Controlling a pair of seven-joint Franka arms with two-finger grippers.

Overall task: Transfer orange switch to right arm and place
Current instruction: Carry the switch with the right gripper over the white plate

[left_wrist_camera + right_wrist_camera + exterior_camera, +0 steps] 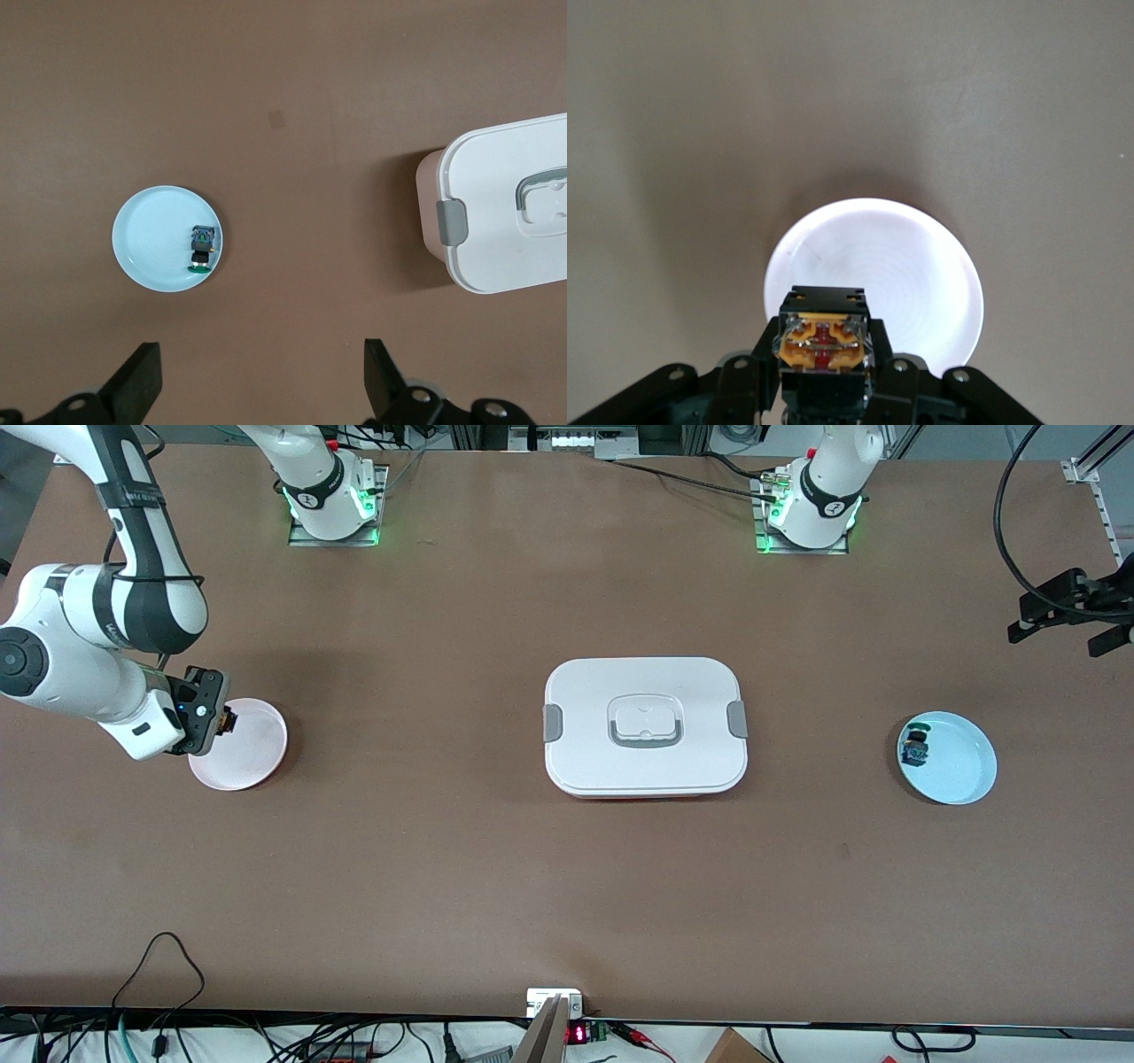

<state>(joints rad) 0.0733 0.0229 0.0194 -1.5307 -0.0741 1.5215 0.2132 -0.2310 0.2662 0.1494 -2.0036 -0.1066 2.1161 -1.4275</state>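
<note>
Orange switch [824, 341] clamped between right gripper [223, 717] fingers, black body with amber parts facing the wrist camera; jaws closed tight on it; held in the air over the pink plate [252, 757], above its rim at the right arm's end of the table; plate reads white in the right wrist view [921, 274]; not yet set down. Left gripper [261, 376] spread fully wide, nothing between the fingers [142, 376]; high at the left arm's end, still moving, light blue plate [146, 243] below it. Green-capped blue switch [916, 748] lying in that blue plate [961, 766], close to the rim on the side toward the table centre. White lidded box [645, 726] mid-table between the two plates, grey clips at both ends, handle recessed in the lid; well apart from both plates.
</note>
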